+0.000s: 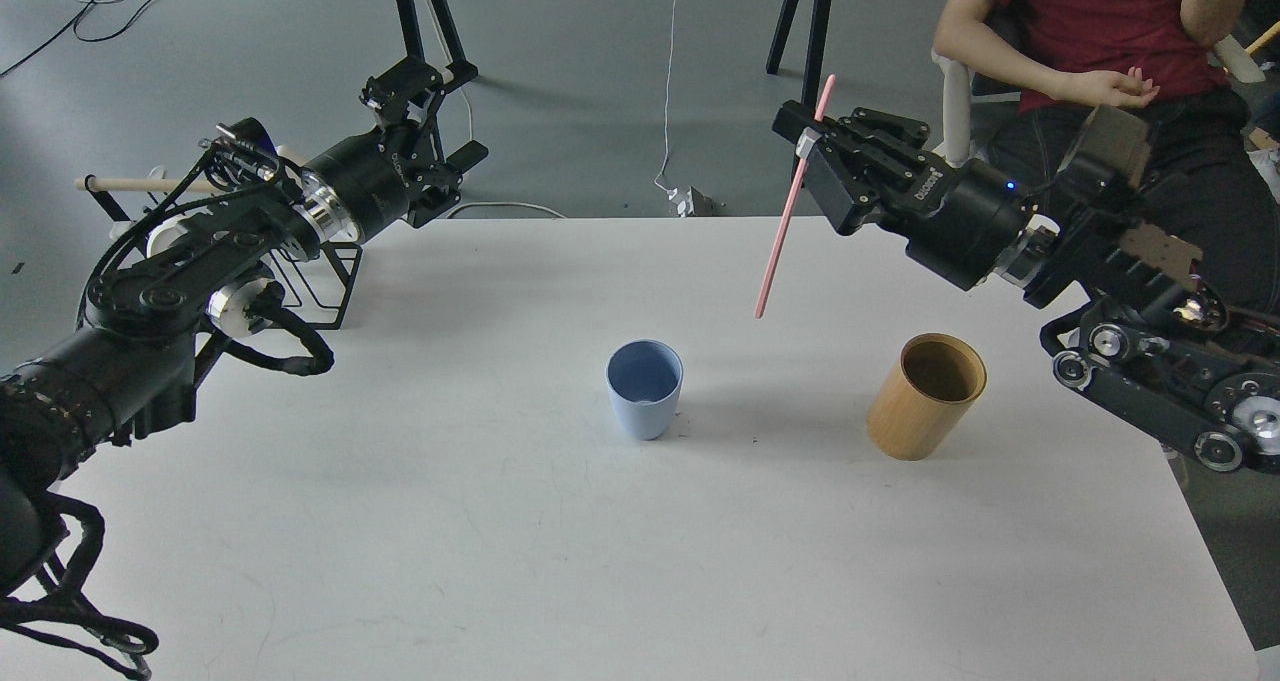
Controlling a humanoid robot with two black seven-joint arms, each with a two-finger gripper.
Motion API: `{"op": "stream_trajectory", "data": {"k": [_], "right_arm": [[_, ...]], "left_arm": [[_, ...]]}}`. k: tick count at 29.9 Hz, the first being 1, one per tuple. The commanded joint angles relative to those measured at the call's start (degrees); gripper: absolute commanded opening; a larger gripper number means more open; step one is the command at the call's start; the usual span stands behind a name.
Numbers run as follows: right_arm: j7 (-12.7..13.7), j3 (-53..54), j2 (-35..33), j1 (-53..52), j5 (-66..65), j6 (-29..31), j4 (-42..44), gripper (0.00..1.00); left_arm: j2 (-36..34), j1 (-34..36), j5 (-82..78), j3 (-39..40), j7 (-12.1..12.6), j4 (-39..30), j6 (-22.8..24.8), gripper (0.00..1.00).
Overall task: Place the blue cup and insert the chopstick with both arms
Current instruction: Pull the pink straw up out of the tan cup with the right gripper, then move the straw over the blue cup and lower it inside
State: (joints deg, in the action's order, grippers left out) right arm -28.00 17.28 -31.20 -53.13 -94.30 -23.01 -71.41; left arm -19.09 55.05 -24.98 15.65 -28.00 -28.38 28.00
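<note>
The blue cup (644,389) stands upright and empty in the middle of the white table (480,531). My right gripper (806,144) is shut on the upper part of the pink chopstick (781,233). It holds the stick in the air, tilted, with the lower tip above the table, up and to the right of the cup. My left gripper (437,113) is open and empty, above the table's far left edge and far from the cup.
A tan wooden cylinder (925,396) stands empty to the right of the cup. A black rack (325,279) with a pale dowel (110,183) sits at the far left. A person (1100,51) sits beyond the far right corner.
</note>
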Motion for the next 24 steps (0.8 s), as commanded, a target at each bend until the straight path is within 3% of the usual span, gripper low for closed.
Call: {"op": "stream_trajectory", "data": {"k": [1,11,24], "right_arm": [[0.0,-4.4,6.4,-2.9,-0.5,-1.8,4.7,0.00],[0.0,-7.0,12.8,-2.4,-2.5,-3.8,12.8,0.00],[0.0,-8.3,16.2,-1.7,-2.5,-5.0,15.8,0.00]], "left_arm": [[0.1,-0.1,0.0,0.0,0.0,0.0,0.0,0.98],[0.2,-0.1,0.0,0.0,0.0,0.1,0.0,0.98],[0.2,-1.2,0.0,0.0,0.0,0.0,0.0,0.98]]}}
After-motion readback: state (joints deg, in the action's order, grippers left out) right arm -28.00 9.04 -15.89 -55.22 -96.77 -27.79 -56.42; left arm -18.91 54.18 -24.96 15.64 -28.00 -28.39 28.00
